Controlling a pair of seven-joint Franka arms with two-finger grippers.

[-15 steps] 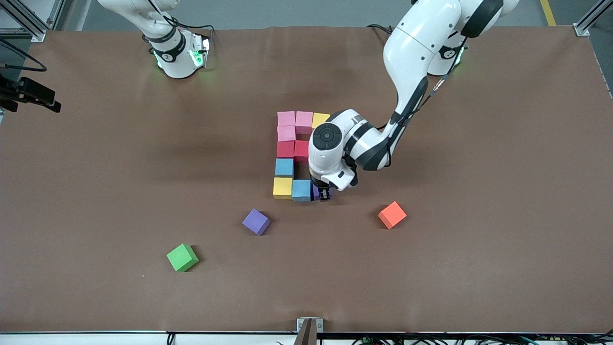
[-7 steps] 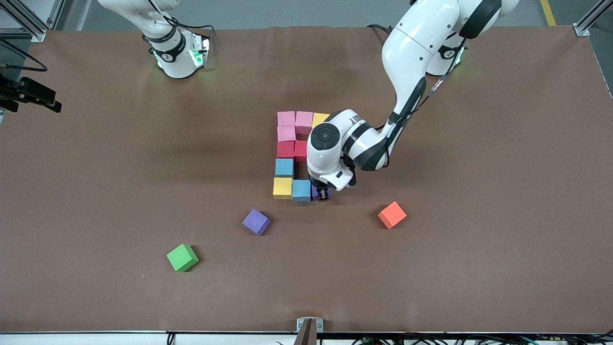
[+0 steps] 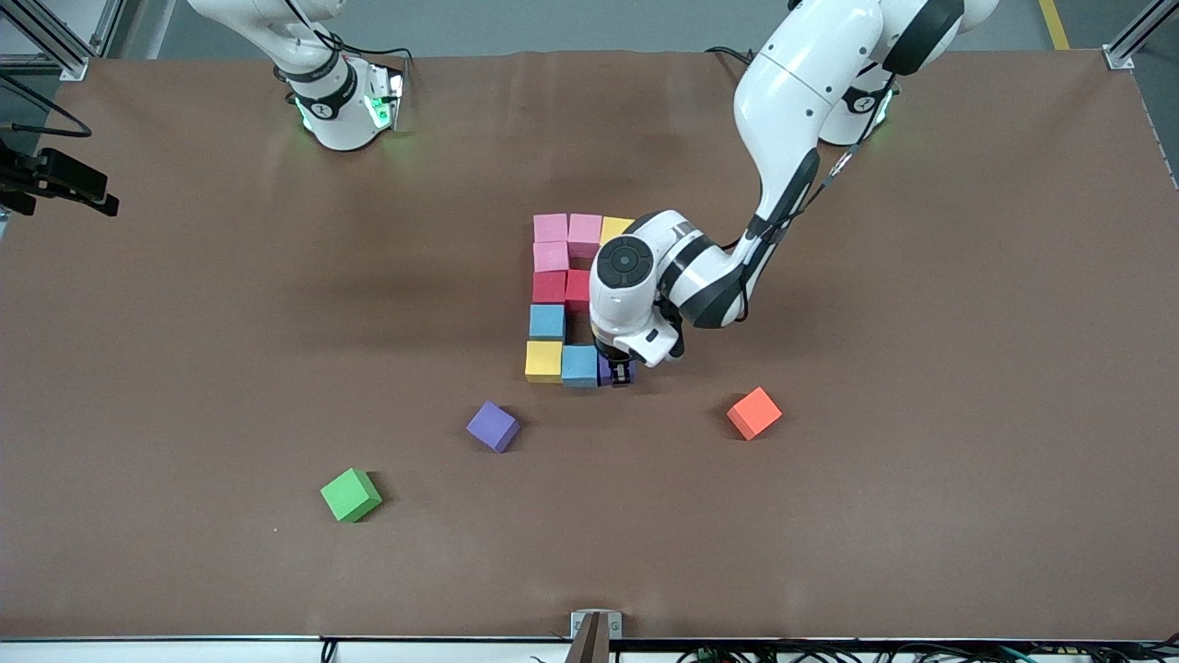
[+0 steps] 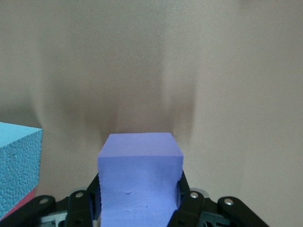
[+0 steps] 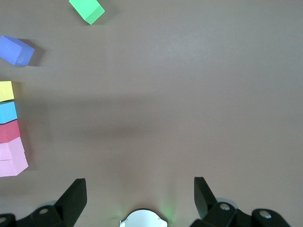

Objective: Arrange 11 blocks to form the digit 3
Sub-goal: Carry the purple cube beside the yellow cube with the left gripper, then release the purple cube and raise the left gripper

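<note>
My left arm reaches from its base down to the table, wrist bent over the nearest row of the digit 3 [image 3: 564,299]. My left gripper [image 3: 619,374] points straight down, its jaws clamped on a purple block [image 4: 140,182], one finger [image 4: 186,196] pressed to each side. This block sits at the row's end, just beside a light blue block [image 3: 579,366] with a yellow block [image 3: 543,360] next along. Above the row, away from my jaws, the figure rises through another light blue block [image 3: 547,321], two red blocks [image 3: 563,287] and three pink blocks [image 3: 560,238] to a second yellow block [image 3: 615,230], partly hidden by my wrist. My right arm waits near its base, my right gripper [image 5: 140,196] over bare table [image 3: 921,516] with jaws spread wide. Apart from my left jaws lie a loose purple cube [image 3: 493,426], a green cube [image 3: 350,494] and an orange cube [image 3: 753,412], none touching the figure.
</note>
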